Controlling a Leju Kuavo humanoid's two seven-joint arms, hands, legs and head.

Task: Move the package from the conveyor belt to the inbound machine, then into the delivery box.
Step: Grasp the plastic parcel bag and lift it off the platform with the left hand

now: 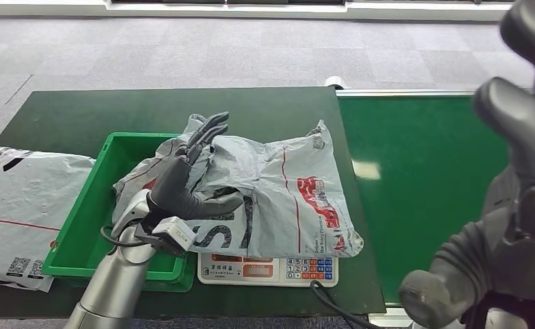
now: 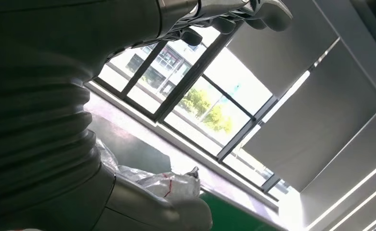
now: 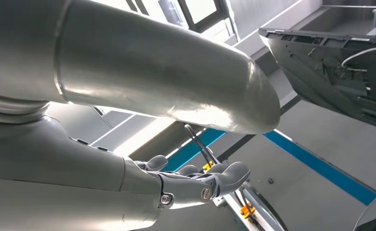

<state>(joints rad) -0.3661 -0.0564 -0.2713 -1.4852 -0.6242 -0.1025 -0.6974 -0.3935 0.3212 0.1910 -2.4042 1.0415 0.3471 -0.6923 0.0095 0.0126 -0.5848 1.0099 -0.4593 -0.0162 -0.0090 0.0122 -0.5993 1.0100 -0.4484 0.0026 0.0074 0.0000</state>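
While my left hand (image 1: 182, 179) is open beside the crumpled grey plastic mailer bag (image 1: 285, 199) over the white keypad scale (image 1: 268, 269) | right hand (image 3: 195, 183) empty, loosely curled | risk: slack bag slipping, snagging green plastic bin (image 1: 79, 226)

A parcel-sorting demo area in an office-like hall — a green conveyor belt (image 1: 422, 178) runs beside a dark green table (image 1: 114, 113) with a weighing scale (image 1: 268, 269), a green bin (image 1: 86, 226) and printed courier bags (image 1: 18, 205). Grey carpet tiles (image 1: 182, 48) cover the floor; big windows (image 2: 195, 91) have roller blinds (image 2: 316, 96).
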